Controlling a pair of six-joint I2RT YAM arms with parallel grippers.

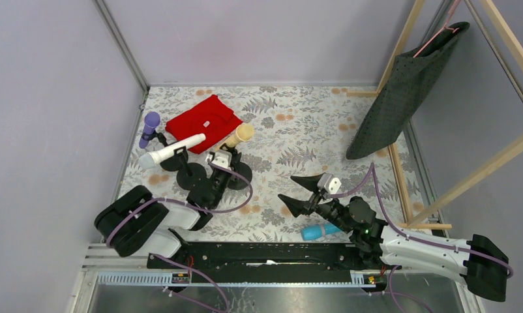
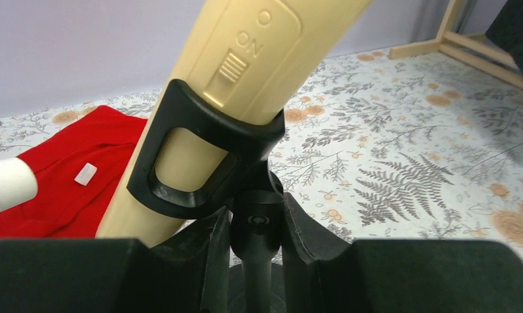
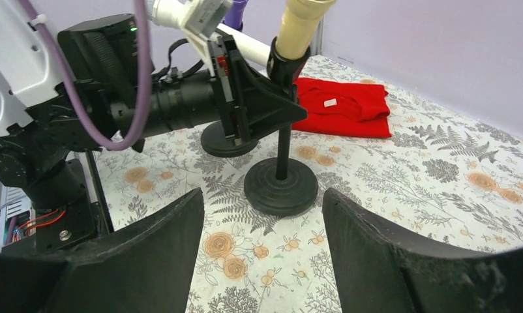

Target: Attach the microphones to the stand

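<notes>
The cream-yellow microphone (image 2: 246, 59) sits tilted in the black clip (image 2: 180, 150) of the nearest stand (image 3: 282, 186), and the left claw (image 2: 255, 225) is clenched on that stand's post just beneath the clip. The right claw (image 3: 262, 222) hangs released, fingers spread wide, over the worktop (image 1: 298, 124), with the light blue microphone (image 1: 321, 229) lying flat just beside that arm. Far left, the purple microphone (image 1: 149, 127) and white microphone (image 1: 174, 149) rest on their own stands.

The cream mic (image 2: 246, 59) bears a raised "ON" beside its ribbed slide switch (image 2: 227, 68), and a lone "O" just above. The white tag (image 2: 85, 173) on the red cloth (image 2: 63, 195) shows no legible print.
</notes>
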